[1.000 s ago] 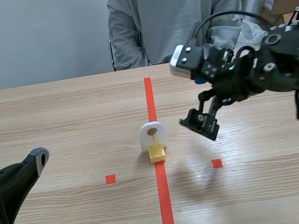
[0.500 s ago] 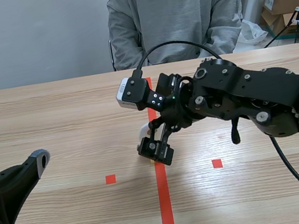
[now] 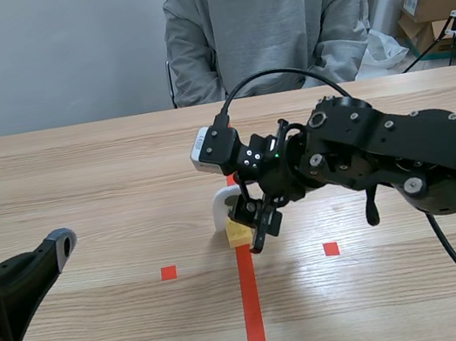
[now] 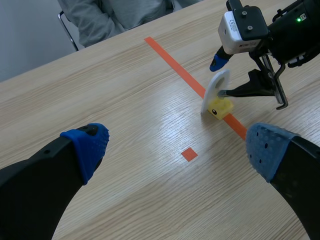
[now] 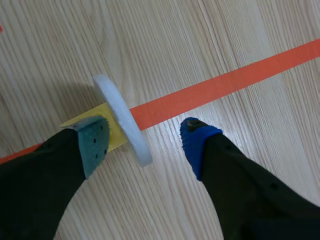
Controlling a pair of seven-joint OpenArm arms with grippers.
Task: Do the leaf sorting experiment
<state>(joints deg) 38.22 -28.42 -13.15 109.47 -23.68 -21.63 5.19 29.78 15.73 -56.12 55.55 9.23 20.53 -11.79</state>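
The sorting looks barely begun. The one piece to be sorted, a white plate [image 5: 122, 120] standing on edge on a small yellow block [image 5: 114, 134], sits on the orange-red tape line [image 3: 253, 325] at the middle of the counter [image 3: 79, 179], with nothing yet carried to either side. The right pincer [image 5: 145, 142] reaches in from its side and straddles the piece. Its grey-green pad is just beside the yellow block, perhaps touching it, while its blue pad stands on the plate's far face with bare wood showing between them. The pincer is closing, with the fingers spread around the plate and not pressing it. The left pincer [image 4: 176, 147] hangs well apart from the piece, above the counter's left, its two blue-padded fingers spread wide and holding nothing. A person [image 3: 268, 22] in a grey top sits across the counter, hands out of sight. In my judgement the approach is done and the grasp itself is the step in hand. What is left is closing fully on the piece, lifting it off the line and setting it down on the proper side, probably at one of the small red squares flanking the tape. Since the plate is thin and stands on a small base, a closing that is off-centre could tip it over.
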